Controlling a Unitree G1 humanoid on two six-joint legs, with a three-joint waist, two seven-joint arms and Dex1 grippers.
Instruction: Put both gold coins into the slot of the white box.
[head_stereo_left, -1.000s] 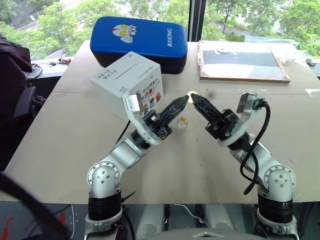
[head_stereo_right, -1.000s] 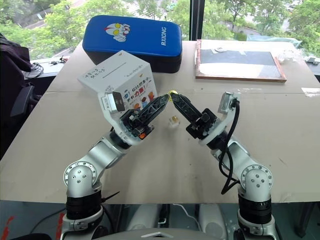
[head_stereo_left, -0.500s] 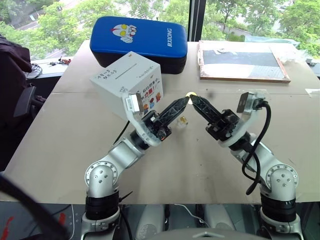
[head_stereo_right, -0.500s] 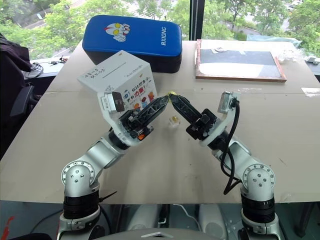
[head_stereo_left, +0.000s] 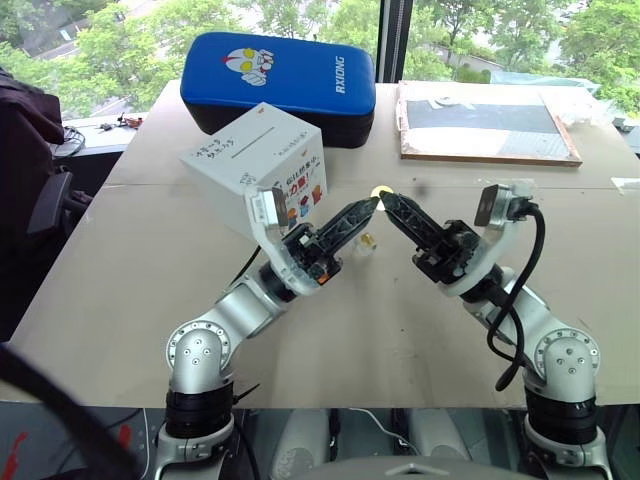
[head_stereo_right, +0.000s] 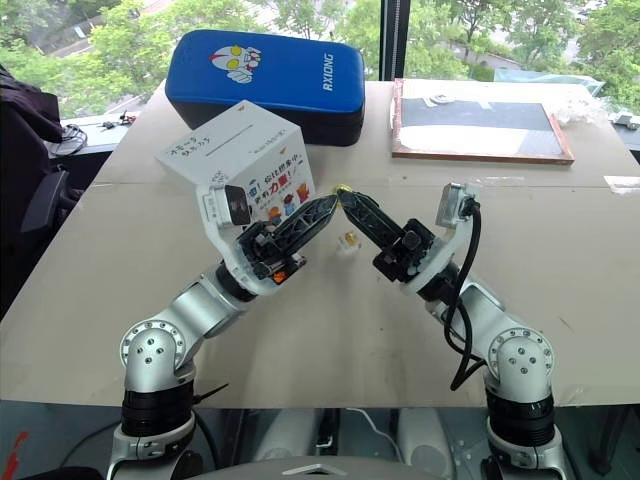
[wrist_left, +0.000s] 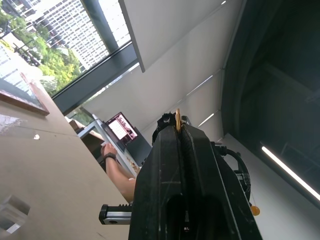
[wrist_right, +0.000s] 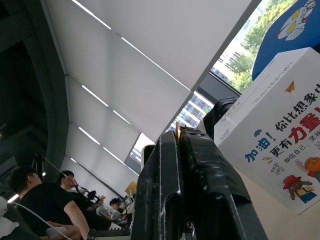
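One gold coin (head_stereo_left: 379, 191) sits pinched where the closed left gripper (head_stereo_left: 372, 203) and closed right gripper (head_stereo_left: 386, 200) meet, above the table (head_stereo_left: 120, 280). Far-left stands the white box (head_stereo_left: 255, 165), slot (head_stereo_left: 247, 143) upward; behind, a blue case (head_stereo_left: 278, 82) reads "RXIONG".

Bright daylight from windows behind

The bench (head_stereo_left: 120, 280) is covered with a plain beige sheet. At its far edge a blue padded case (head_stereo_left: 278, 85) is laid, with the white box (head_stereo_left: 256, 165) set just in front of it and a flat framed board (head_stereo_left: 485, 122) placed well to the right. A small clear plastic piece (head_stereo_left: 367, 242) is seen near the middle.
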